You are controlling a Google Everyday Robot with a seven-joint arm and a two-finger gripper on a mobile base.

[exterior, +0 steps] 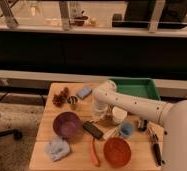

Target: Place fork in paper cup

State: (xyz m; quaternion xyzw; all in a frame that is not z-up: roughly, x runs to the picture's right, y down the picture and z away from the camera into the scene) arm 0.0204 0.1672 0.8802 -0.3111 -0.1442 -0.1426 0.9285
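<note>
My gripper [99, 119] is down at the tabletop, between the purple bowl [67, 124] and the white paper cup [119, 115], and it is shut. The white arm reaches in from the right and bends down over that spot. The cup stands upright just right of the gripper, with a small blue cup [126, 130] in front of it. The fork does not show clearly. The wrist hides whatever lies under the gripper, and I cannot tell whether anything is held.
A flat black bar [93, 130] lies just in front of the gripper. An orange bowl [117, 151], an orange tool [94, 152] and a grey-blue cloth [57, 148] sit near the front edge. At the back right stands a green tray [137, 87]. A black-handled utensil [154, 145] lies at the right.
</note>
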